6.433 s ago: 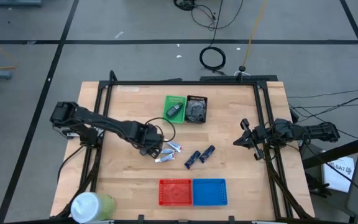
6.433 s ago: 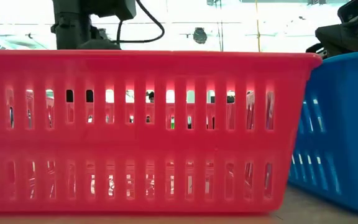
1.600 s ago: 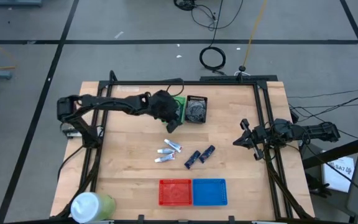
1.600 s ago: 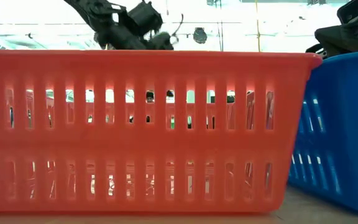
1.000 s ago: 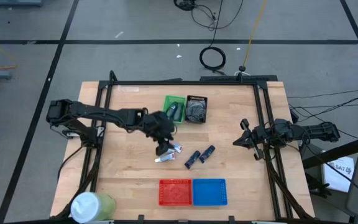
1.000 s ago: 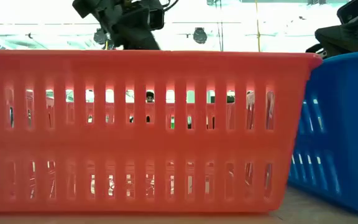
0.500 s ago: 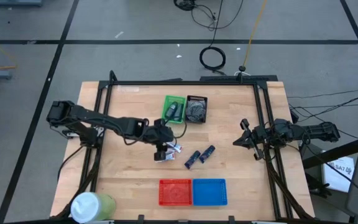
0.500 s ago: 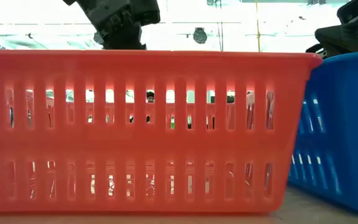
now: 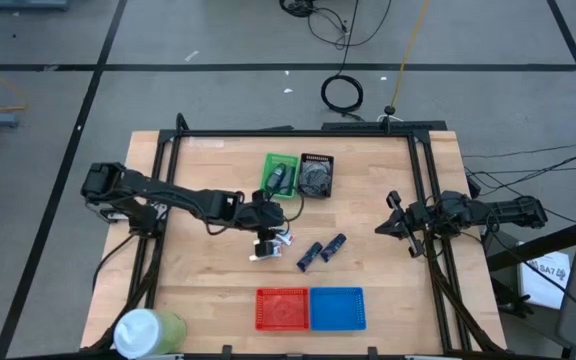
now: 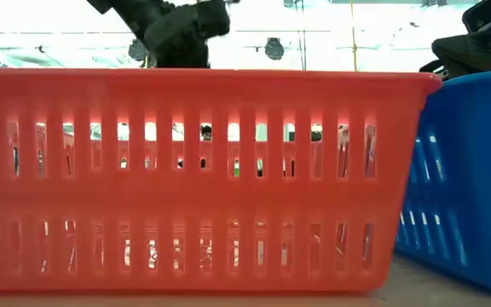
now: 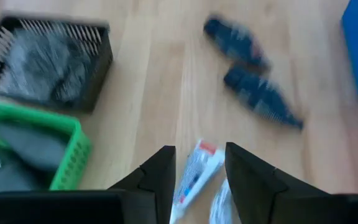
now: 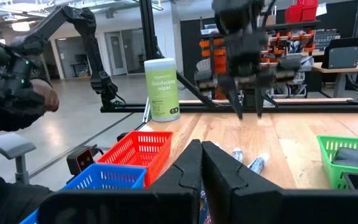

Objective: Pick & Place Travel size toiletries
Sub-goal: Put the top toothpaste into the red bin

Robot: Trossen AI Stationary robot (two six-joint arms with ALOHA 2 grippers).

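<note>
Near the middle of the table [image 9: 208, 275], your left end effector [image 9: 264, 240] hung with its fingers parted over a white-silver tube [image 11: 194, 175], which lay between the fingertips without being gripped. A second white-silver tube [image 11: 221, 204] lay just beside it. Two dark navy tubes [image 9: 320, 248] rested near them on the wood. Grey oval containers [image 9: 280, 179] sat in the green tray [image 9: 271, 165]. At the table's right edge your right end effector [image 9: 388, 226] waited, fingers pressed together.
</note>
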